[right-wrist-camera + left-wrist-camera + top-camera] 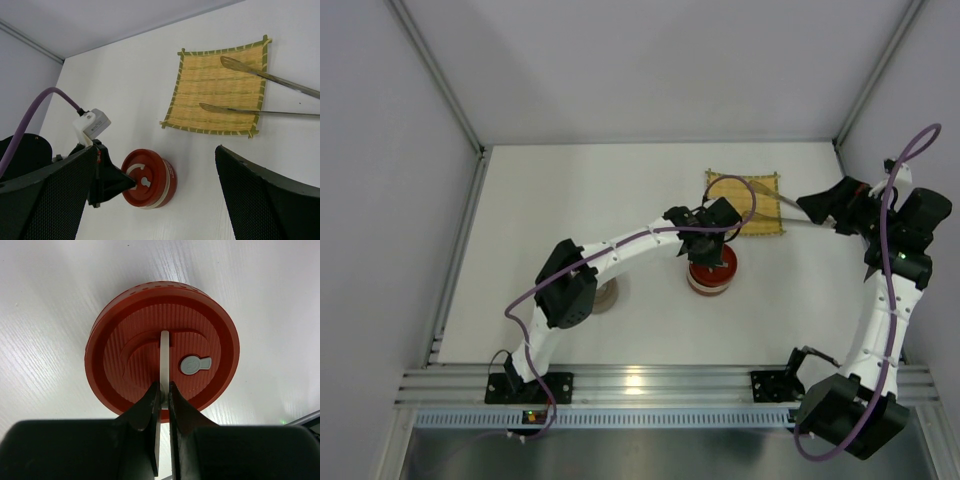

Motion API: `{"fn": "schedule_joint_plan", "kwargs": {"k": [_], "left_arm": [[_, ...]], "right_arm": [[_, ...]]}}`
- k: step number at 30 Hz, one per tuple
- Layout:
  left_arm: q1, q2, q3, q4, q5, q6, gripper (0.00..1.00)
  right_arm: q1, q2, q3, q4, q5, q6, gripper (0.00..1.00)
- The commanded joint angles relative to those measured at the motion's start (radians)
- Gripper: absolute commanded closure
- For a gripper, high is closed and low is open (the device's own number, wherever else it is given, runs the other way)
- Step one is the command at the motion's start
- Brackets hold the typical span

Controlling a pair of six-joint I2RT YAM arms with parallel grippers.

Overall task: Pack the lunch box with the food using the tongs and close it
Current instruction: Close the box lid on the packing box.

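Red plastic lunch box (712, 272), round, is set near the middle of the table (570, 200), its lid (130, 360) on top. A thin white tab (164, 347) upright on the lid is pinched by the left gripper (164, 390), jaws narrow on it. The lid is judged light and rigid; the tab gives only a slim hold, and the box could slide on the smooth table.

Steel tongs (270, 77) are laid across the yellow mat (215, 95) at 1 o'clock of the box, joined end towards 3 o'clock. They are judged light, springy and slippery, best taken mid-arm. The right gripper (810, 207) is held wide and empty beside them.

No food is seen on the mat; the box's contents cannot be told.
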Motion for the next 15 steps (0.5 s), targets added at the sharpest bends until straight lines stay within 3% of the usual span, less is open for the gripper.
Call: {"fn": "schedule_joint_plan", "kwargs": {"k": [1, 15], "left_arm": [[0.001, -0.028, -0.004, -0.004, 0.001, -0.008, 1.00], [-0.001, -0.104, -0.047, -0.007, -0.018, 0.015, 1.00]], "right_arm": [[-0.018, -0.003, 0.004, 0.070, -0.024, 0.014, 0.01], [-0.018, -0.009, -0.024, 0.096, -0.036, 0.050, 0.01]]}}
